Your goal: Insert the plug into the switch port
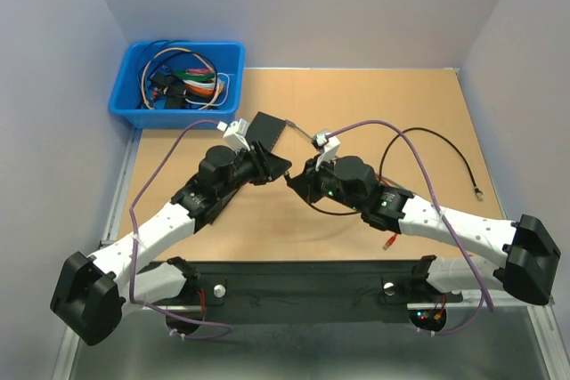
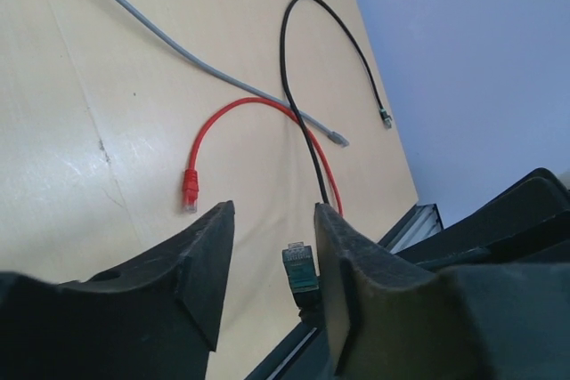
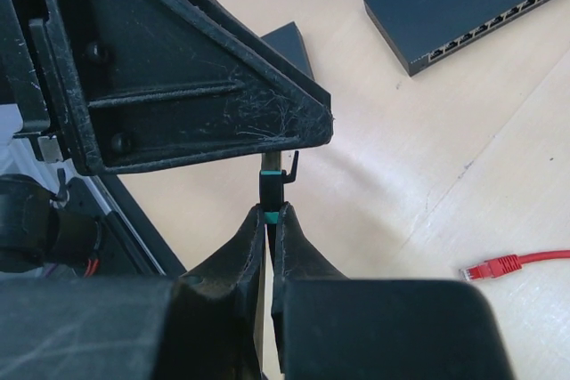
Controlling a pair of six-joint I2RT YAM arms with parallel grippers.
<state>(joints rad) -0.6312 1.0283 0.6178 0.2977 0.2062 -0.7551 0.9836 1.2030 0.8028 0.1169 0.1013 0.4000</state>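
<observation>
My right gripper [image 1: 292,180] [image 3: 270,213] is shut on a black plug with a green band [image 3: 271,186], which sticks out beyond its fingertips. My left gripper [image 1: 280,171] [image 2: 272,211] is open and meets it tip to tip above the table's middle. In the left wrist view the plug [image 2: 300,266] sits between the left fingers, close to the right one, with a gap on both sides. The black switch [image 1: 267,131] lies flat just behind the grippers. Its row of ports shows in the right wrist view [image 3: 472,6].
A blue bin [image 1: 178,82] of cables stands at the back left. A black cable [image 1: 436,144] loops to the right, ending in a plug [image 1: 478,190]. A red cable [image 2: 223,140] and a grey cable [image 2: 178,46] lie on the brown table.
</observation>
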